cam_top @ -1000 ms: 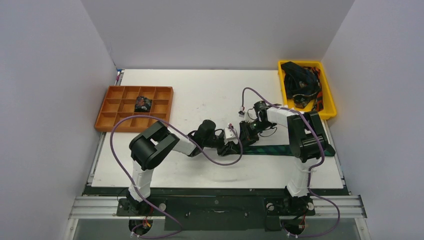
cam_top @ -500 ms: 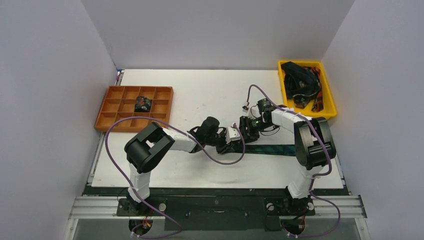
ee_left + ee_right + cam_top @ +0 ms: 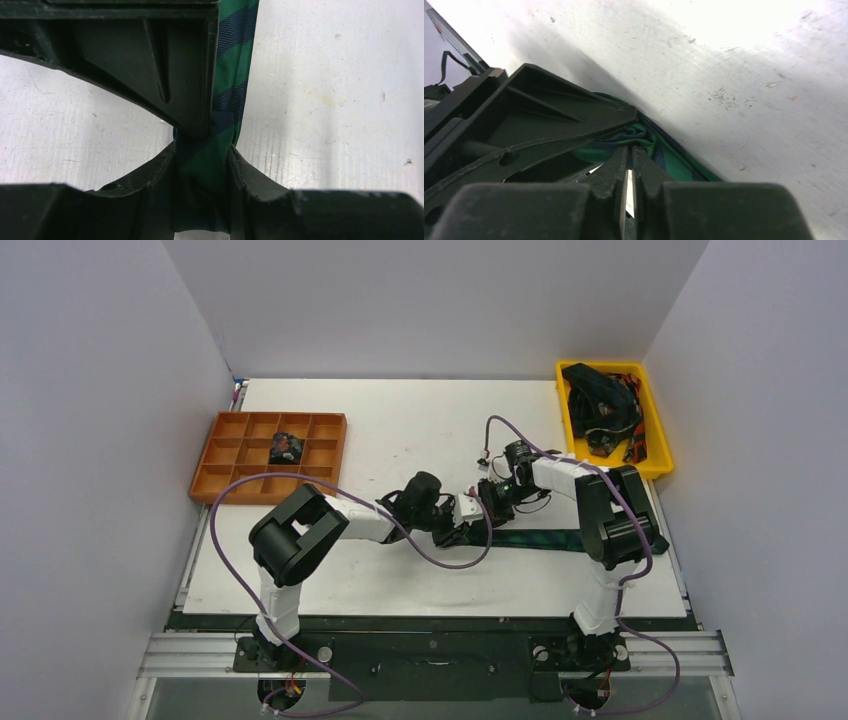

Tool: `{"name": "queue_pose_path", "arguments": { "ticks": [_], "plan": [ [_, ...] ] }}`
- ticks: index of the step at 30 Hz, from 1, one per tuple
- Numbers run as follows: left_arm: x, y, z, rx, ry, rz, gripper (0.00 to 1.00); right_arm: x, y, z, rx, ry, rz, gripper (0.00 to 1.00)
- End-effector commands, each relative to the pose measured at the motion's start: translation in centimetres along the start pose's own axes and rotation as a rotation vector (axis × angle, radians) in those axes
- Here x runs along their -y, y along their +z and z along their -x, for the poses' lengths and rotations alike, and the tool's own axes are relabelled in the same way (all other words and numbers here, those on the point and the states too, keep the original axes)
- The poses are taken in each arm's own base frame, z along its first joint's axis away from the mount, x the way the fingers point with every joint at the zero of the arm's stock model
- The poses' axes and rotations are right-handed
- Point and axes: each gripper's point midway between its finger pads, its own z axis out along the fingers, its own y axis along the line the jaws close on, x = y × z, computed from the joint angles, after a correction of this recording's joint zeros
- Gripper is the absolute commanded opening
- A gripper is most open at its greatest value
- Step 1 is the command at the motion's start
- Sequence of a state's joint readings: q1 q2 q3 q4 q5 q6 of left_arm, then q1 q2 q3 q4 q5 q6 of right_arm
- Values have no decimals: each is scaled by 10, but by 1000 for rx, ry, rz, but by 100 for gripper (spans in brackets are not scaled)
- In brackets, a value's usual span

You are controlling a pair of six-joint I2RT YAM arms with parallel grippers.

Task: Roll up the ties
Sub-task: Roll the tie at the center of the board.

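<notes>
The left pincer (image 3: pixel 202 160) is clenched on the plaid tie (image 3: pixel 234 55), whose green and navy cloth is bunched between the two pads and runs away toward 12 o'clock in the wrist view. The right pincer (image 3: pixel 630 150) meets it tip to tip from 1 o'clock in the overhead view. Its fingers are drawn together to a thin sliver with light showing through, and its tips rest at a green fold; whether they nip the cloth cannot be told. From the two pincers the tie lies flat on the table (image 3: pixel 400 420), stretching toward 3 o'clock, where the right arm crosses over it, and its tip shows beyond the arm near the table's right edge. Bare white tabletop lies open toward 12 o'clock and 6 o'clock of the pincers. At 10 o'clock, well apart, the orange tray (image 3: pixel 225 455) holds one rolled tie (image 3: pixel 286 448) in a middle compartment of its second row from the back. At 2 o'clock the yellow bin (image 3: pixel 655 430) at the table's right edge holds a heap of ties (image 3: pixel 598 400), too tangled to count. A purple cable (image 3: pixel 440 558) loops across the left wrist and hides part of it.
</notes>
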State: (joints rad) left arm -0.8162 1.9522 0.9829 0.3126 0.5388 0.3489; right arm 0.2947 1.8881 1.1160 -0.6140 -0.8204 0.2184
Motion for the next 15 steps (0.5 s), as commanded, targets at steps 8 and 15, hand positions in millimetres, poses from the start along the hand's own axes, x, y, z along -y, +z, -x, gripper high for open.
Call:
{"name": "queue_pose_path", "arguments": {
  "ticks": [8, 15],
  "plan": [
    [6, -9, -56, -182, -63, -20, 19, 54, 3, -27, -114, -39, -194, 0],
    [10, -10, -60, -184, -65, -35, 19, 25, -27, -11, 32, 33, -24, 30]
  ]
}}
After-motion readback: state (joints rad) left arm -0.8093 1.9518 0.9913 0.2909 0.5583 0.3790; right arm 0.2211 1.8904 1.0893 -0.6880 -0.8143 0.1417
